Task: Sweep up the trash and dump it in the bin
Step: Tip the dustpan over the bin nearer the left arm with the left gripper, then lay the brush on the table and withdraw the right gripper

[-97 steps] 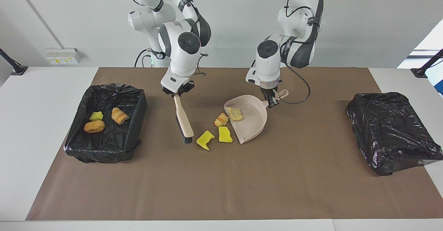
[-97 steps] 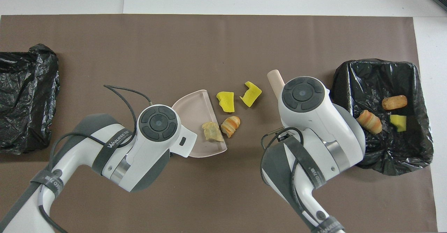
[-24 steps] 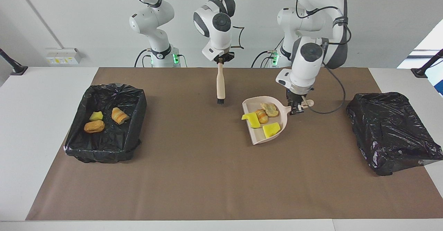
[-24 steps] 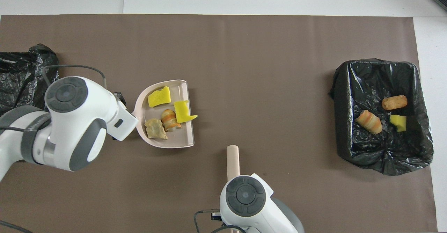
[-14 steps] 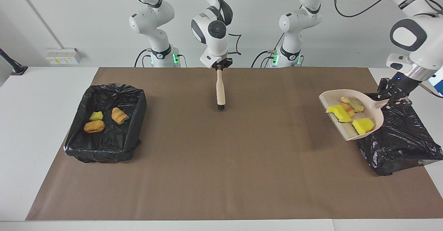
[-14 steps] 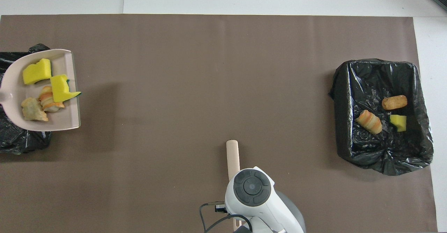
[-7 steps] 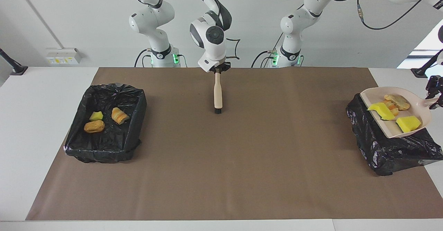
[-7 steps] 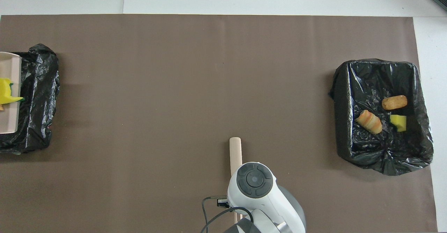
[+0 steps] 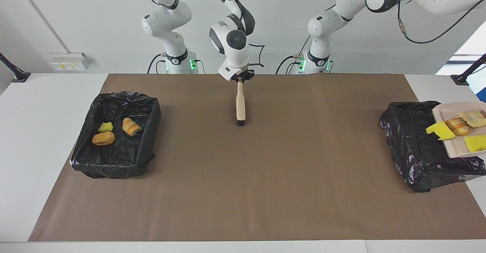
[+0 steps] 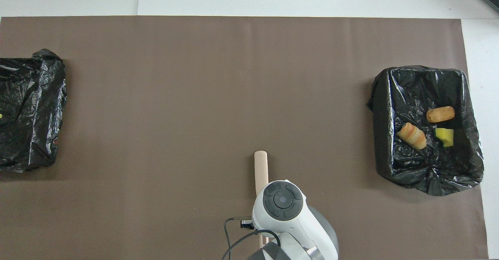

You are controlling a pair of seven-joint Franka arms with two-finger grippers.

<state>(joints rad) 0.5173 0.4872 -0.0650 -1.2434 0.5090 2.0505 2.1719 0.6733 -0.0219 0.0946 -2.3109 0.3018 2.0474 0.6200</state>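
The right gripper [image 9: 242, 77] has its fingers clamped on the handle end of the brush [image 9: 240, 107], which is held bristles-down near the arms' edge of the desk [image 9: 243, 192]. The left gripper is out of frame, so its fingers cannot be told. The dustpan [image 9: 461, 135], carrying four trash scraps [image 9: 455, 126], is over the black-lined bin [image 9: 421, 146] at the left arm's end; three more scraps [image 9: 114, 131] lie in the other bin [image 9: 87, 146]

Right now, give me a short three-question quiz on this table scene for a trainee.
1. True or false: the dustpan is over the bin at the left arm's end.
2. How many scraps lie in the bin at the right arm's end?
3. The right pincer holds: A, the brush; B, a scrap; C, nothing.
Key: 1 true; 2 three; 3 A.
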